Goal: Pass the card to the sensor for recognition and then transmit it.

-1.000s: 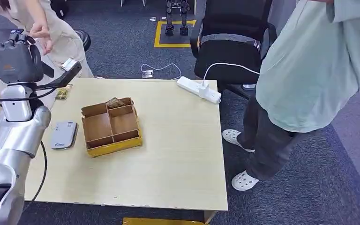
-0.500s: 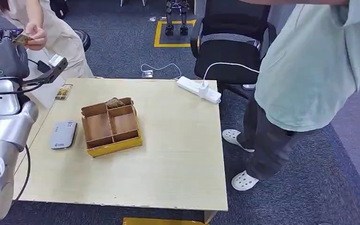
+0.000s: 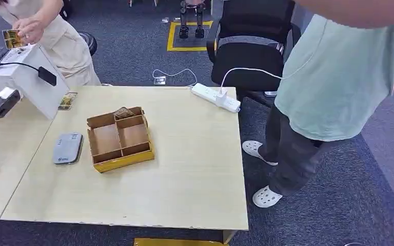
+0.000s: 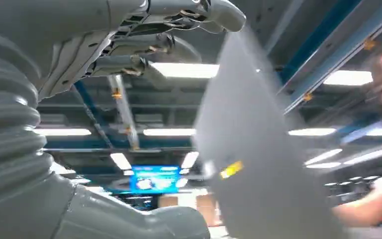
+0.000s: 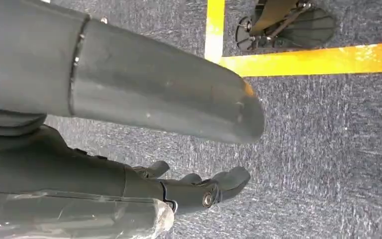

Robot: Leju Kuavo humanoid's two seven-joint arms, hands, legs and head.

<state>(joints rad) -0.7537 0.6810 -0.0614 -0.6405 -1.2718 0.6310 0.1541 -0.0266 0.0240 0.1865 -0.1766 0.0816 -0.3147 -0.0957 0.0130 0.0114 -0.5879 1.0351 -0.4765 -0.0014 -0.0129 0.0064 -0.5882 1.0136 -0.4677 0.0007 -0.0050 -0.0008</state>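
**Yellow card in the person's keeping**

Yellow patterned card (image 3: 11, 38) sat pinched in the person's hand (image 3: 29, 29) beyond the table's far left corner, well apart from the grey flat sensor (image 3: 67, 148) lying just beside the brown partitioned cardboard tray (image 3: 119, 139) on the pale wooden table (image 3: 184, 174). The left hand (image 4: 144, 45) hung with fingers spread, holding nothing; the right hand (image 5: 179, 191) hung over carpet, fingers loosely apart and empty. Judging by this, a clean handover wants the arm drawn clear of the person.
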